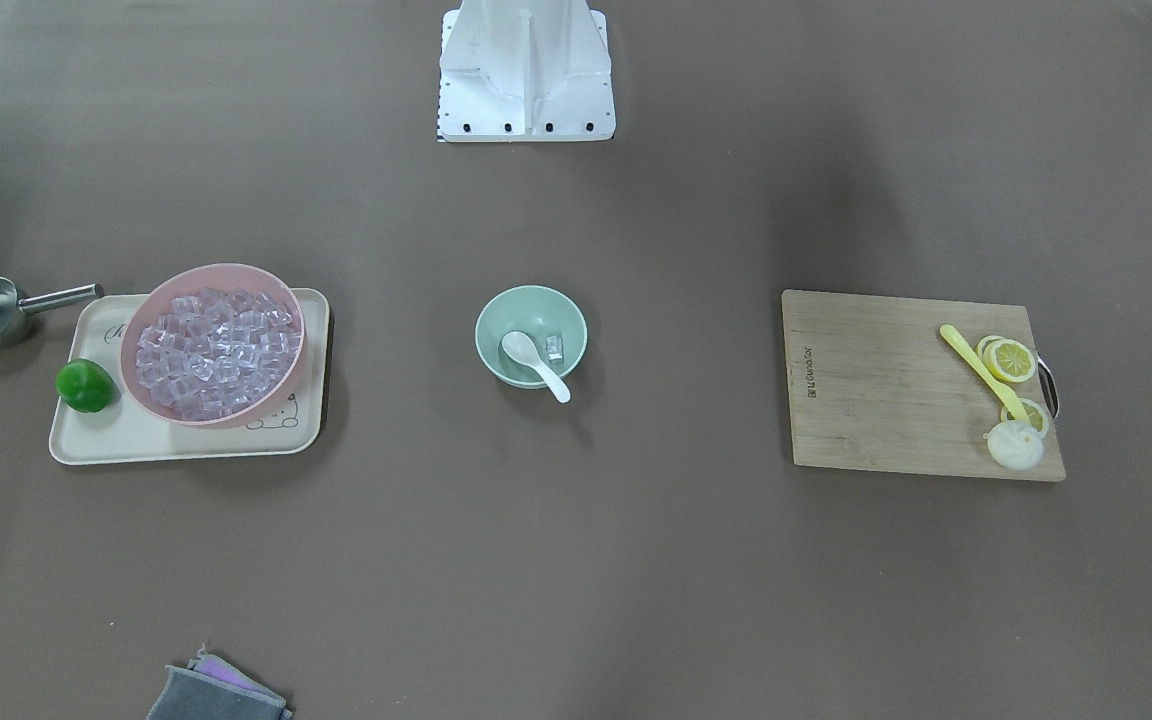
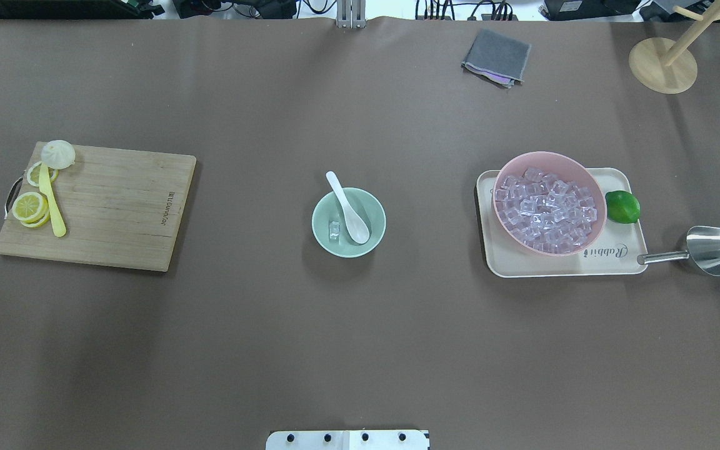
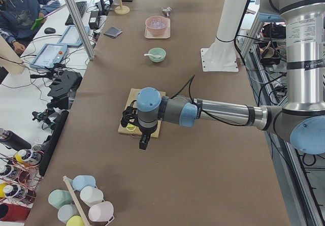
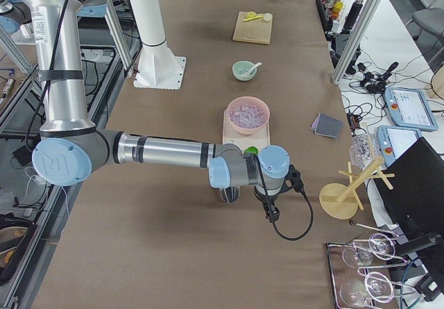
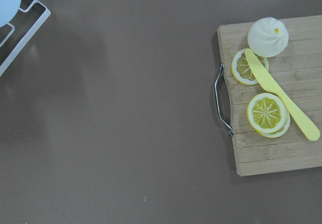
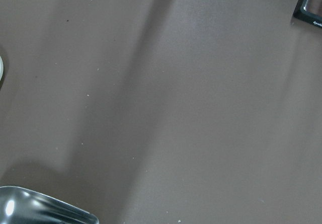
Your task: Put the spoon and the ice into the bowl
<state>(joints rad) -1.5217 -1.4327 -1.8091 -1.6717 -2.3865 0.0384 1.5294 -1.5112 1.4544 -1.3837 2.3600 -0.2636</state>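
A long desk (image 2: 360, 350) under a matt brown sheet takes up the middle of the room. Even light from above leaves only soft, broad shadows on the brown. A white bench (image 3: 20, 109) runs along one long side and carries tablets (image 3: 49, 56), cables and bottles (image 3: 23, 157). Silver aluminium posts (image 3: 76, 15) rise between bench and desk. A round-footed wooden stand (image 2: 663, 65) sits at one corner of the desk. Pastel mugs (image 3: 84, 200) cluster on a rack at one end, and stemmed glasses (image 4: 368, 281) are at the other.

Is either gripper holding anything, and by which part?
Spoon and ice lie in the bowl, unheld. Left gripper and right gripper are both empty, but show only from the side: whether open or closed, cannot tell.
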